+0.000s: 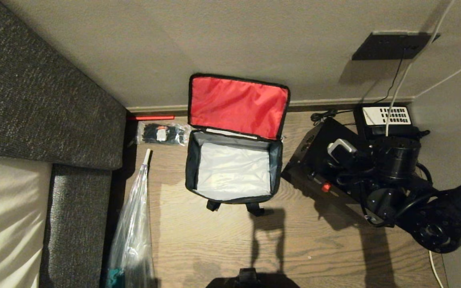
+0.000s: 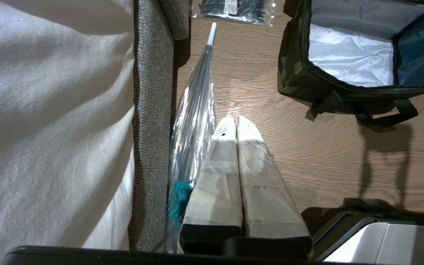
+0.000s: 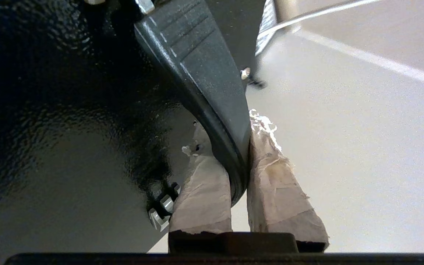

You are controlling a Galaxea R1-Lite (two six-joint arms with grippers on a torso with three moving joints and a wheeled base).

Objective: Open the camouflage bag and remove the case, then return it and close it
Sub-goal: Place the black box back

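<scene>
**Camouflage bag open on the floor, case held beside it**

Camouflage bag [image 1: 233, 172] stands on the wooden floor [image 1: 314, 248] against the wall, its red-lined lid [image 1: 236, 106] thrown back and leaning on the wall. Its compartment shows only pale grey lining, and two black straps stick out at its near edge. In the left wrist view its camouflage side wall [image 2: 293, 73] and a strap loop are visible.

Just to the robot's right of the bag is the case [image 1: 318, 176], a black hard box with a small red dot, tilted and partly covered by the right arm. The right tool [image 3: 239, 162] is pinched on the case's black plastic handle [image 3: 197, 66], its taped fingers [image 3: 278, 191] on either side of the handle.

The left tool [image 2: 236, 125] hangs over the floor with its taped fingers pressed together, holding nothing.

Beyond the case a black telephone [image 1: 388, 118] with a white keypad sits by the wall. On the bag's other side lie a packet of black cable ties [image 1: 162, 134], a clear folded umbrella [image 1: 134, 228] and a grey sofa [image 1: 34, 100].
</scene>
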